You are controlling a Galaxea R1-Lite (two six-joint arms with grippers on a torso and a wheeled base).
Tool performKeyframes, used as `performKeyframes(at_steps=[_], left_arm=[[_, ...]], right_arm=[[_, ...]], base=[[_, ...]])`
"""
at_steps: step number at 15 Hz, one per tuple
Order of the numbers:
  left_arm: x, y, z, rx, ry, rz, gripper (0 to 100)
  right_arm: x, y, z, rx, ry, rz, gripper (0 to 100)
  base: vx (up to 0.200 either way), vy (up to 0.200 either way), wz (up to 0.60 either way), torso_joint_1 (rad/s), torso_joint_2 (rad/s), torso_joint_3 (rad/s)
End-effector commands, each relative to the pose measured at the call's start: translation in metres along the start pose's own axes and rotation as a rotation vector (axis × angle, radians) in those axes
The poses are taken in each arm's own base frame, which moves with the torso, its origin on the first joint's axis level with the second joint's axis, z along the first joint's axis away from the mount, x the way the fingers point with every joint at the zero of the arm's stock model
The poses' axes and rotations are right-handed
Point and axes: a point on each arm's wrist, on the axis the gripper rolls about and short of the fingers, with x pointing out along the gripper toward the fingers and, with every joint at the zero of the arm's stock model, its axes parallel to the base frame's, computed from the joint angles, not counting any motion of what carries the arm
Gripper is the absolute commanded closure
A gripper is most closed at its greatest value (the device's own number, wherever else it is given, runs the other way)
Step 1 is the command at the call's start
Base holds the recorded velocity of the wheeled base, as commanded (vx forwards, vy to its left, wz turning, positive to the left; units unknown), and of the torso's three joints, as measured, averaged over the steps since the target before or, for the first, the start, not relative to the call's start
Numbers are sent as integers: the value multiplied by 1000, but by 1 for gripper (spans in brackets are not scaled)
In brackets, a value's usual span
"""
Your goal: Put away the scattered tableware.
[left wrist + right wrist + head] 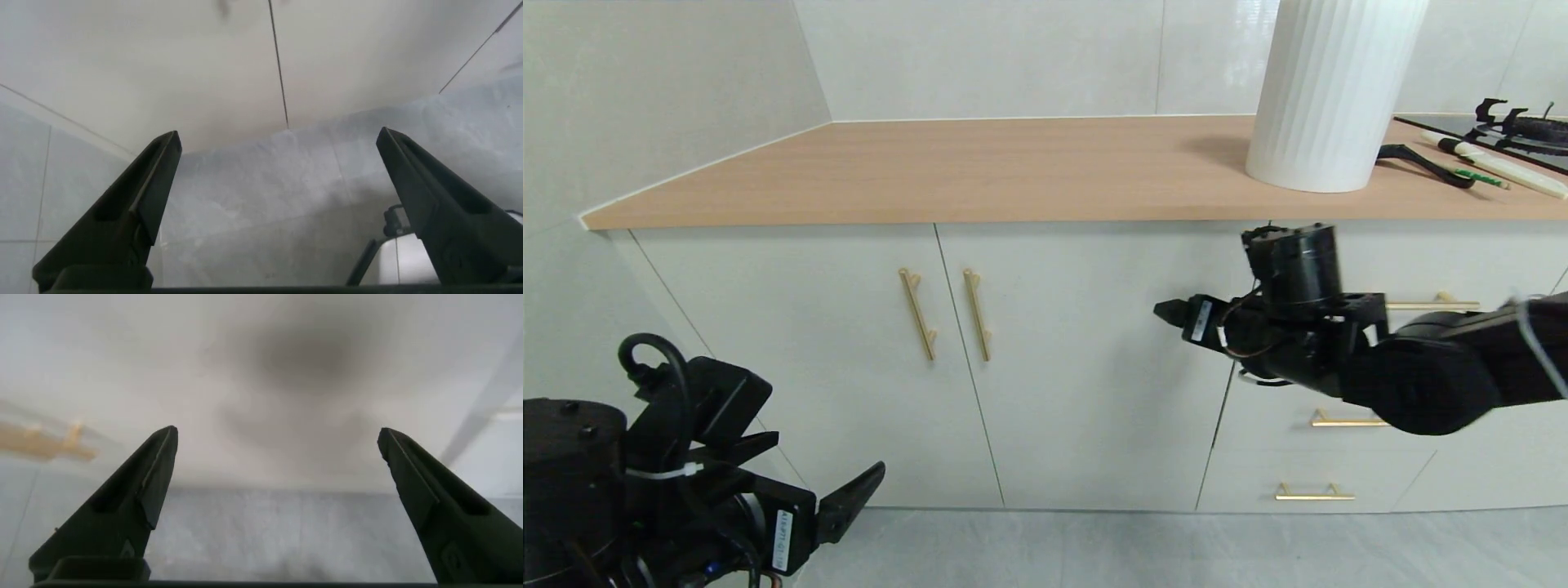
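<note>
Though cropped, ribbed, perhaps ceramic cylinder (1327,98)

A tall white pot (1327,98) stands near the worktop (980,171) front edge. A black tool (1425,163) lies just beside it.

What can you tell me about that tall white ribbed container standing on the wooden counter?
The white container is tall and round, with fine vertical ribs all around its wall; it looks like ceramic or plastic. It stands upright on the wooden countertop, toward the robot's right, its top cut off by the picture's edge. A soft shadow falls to its left. A black utensil lies by its base on the right; whether they touch cannot be told.
</note>
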Motion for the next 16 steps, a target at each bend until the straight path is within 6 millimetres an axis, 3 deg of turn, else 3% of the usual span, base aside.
performKeyframes(at_steps=[1,3,5,7,10,13,16], left_arm=[[-10,4,2,-13,-43,1,0],[-20,10,-9,-21,-50,27,0],[-41,20,-39,-32,-65,87,0],[-64,30,-55,-69,-143,141,0],[-100,46,-69,-75,-249,287,0],[-133,49,-104,-76,-296,435,0],[-144,44,-126,-118,-317,538,0]], right_arm=[[-110,-36,32,-12,-140,0,0],[-163,-71,27,-69,-222,-96,0],[-213,-113,13,-123,-317,-242,0],[-253,-133,-2,-140,-414,-296,0],[-303,-139,-35,-255,-586,-369,0],[-345,-141,-79,-369,-683,-382,0],[-358,-147,-108,-418,-635,-297,0]], base=[[0,0,0,0,0,0],[0,0,0,0,0,0],[0,0,0,0,0,0],[0,0,0,0,0,0],[0,0,0,0,0,0],[0,0,0,0,0,0],[0,0,0,0,0,0]])
